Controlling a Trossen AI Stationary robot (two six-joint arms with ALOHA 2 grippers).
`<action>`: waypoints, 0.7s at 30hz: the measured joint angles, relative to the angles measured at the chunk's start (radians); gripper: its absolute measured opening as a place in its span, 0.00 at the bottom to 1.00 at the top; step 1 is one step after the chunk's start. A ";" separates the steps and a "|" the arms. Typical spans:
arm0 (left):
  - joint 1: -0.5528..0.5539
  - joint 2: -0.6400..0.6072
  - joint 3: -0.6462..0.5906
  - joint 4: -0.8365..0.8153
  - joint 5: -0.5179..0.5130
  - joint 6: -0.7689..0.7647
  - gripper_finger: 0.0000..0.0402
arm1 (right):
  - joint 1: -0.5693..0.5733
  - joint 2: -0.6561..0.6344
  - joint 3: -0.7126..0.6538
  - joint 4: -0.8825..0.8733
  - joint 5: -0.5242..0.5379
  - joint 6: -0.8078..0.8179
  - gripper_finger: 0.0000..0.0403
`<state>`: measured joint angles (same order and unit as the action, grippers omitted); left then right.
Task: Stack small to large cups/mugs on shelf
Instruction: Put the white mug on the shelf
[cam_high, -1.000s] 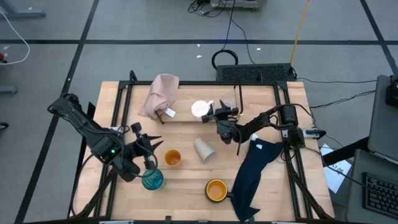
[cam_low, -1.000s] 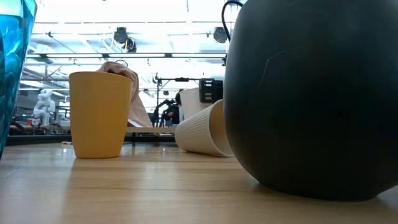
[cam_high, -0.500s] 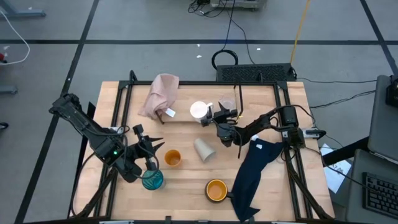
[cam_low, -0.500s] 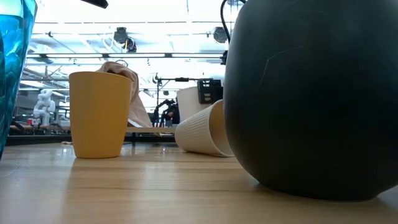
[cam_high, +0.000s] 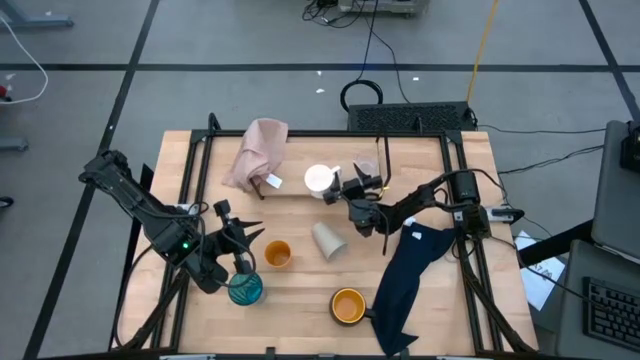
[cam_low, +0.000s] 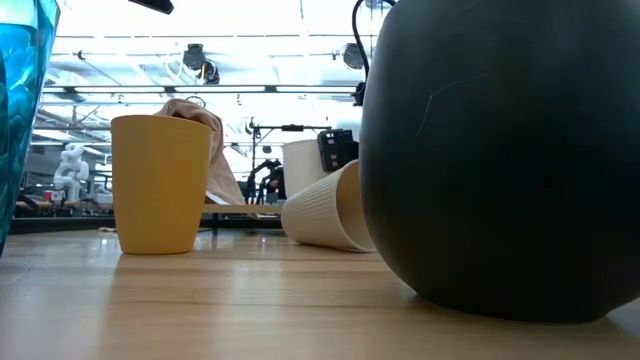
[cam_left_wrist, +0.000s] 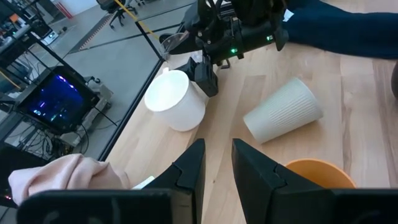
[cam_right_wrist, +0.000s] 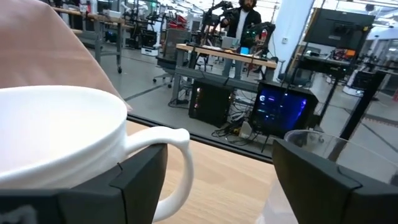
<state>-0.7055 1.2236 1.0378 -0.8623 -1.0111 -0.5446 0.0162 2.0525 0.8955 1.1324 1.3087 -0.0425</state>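
Right end effector (cam_high: 341, 187) open astride white mug (cam_high: 319, 179) handle, not gripping; next close and lift; left end effector (cam_high: 240, 262) narrow, empty over teal glass (cam_high: 245, 289)

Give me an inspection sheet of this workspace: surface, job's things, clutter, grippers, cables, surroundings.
Surface: wooden table, black frame along its edges.
Job's things: white mug upright at the back; clear cup beside it; beige cup on its side mid-table; small orange cup upright; teal glass near the front; orange-yellow mug at the front. Shelf: not made out.
Clutter: pink cloth at the back; navy cloth on the right.
Grippers: right gripper open, its fingers either side of the white mug's handle; left gripper above the teal glass, holding nothing.
Cables: black and yellow leads on the floor behind the table.
Surroundings: desks, monitors, a person far back.
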 joint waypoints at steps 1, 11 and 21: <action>0.000 0.000 0.000 0.000 0.000 0.000 0.20 | 0.000 0.000 0.000 0.000 0.003 0.000 0.70; 0.000 0.000 0.000 -0.001 0.000 -0.003 0.20 | 0.016 -0.024 -0.048 0.008 0.004 0.011 0.70; 0.000 0.000 0.000 -0.002 -0.006 -0.008 0.20 | 0.019 -0.097 -0.102 0.000 -0.003 0.036 0.70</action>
<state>-0.7055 1.2237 1.0374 -0.8639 -1.0169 -0.5524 0.0348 1.9557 0.7939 1.1325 1.3052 -0.0068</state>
